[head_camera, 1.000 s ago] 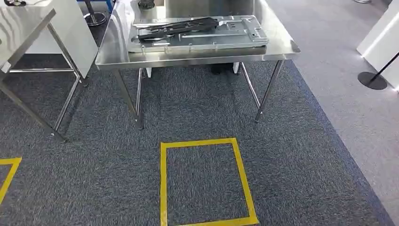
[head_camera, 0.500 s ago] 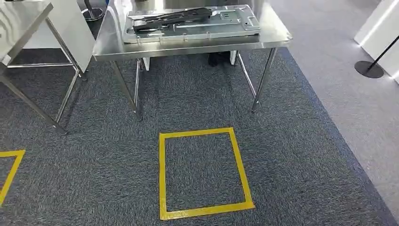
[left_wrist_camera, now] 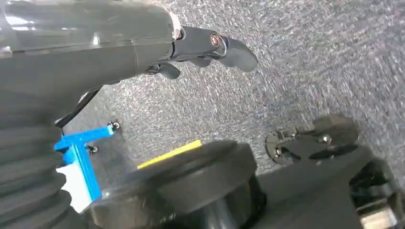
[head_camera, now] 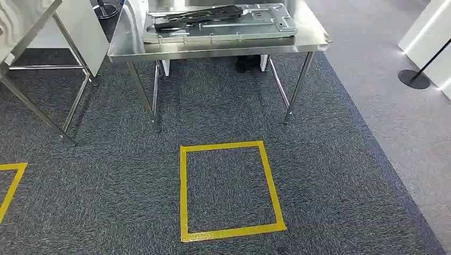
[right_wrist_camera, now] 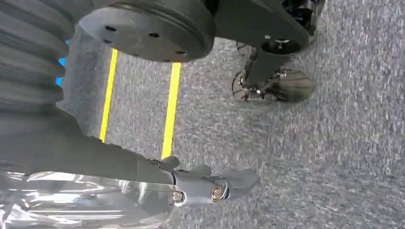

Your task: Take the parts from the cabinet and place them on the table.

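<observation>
A steel table stands ahead across the carpet in the head view. On it lies a flat silver metal plate with a long black part resting on top. My left hand hangs over the grey carpet in the left wrist view, fingers loosely apart and holding nothing. My right hand likewise hangs over the carpet in the right wrist view, with nothing in it. Both hands are far from the table.
A yellow taped square marks the carpet just in front of me, and another taped corner lies at the left. A second steel table stands at the left. A black stanchion base sits at the right on lighter floor.
The whole picture has shifted: the table and the yellow square sit higher in the frame, so the camera has moved. The parts on the table lie as before.
</observation>
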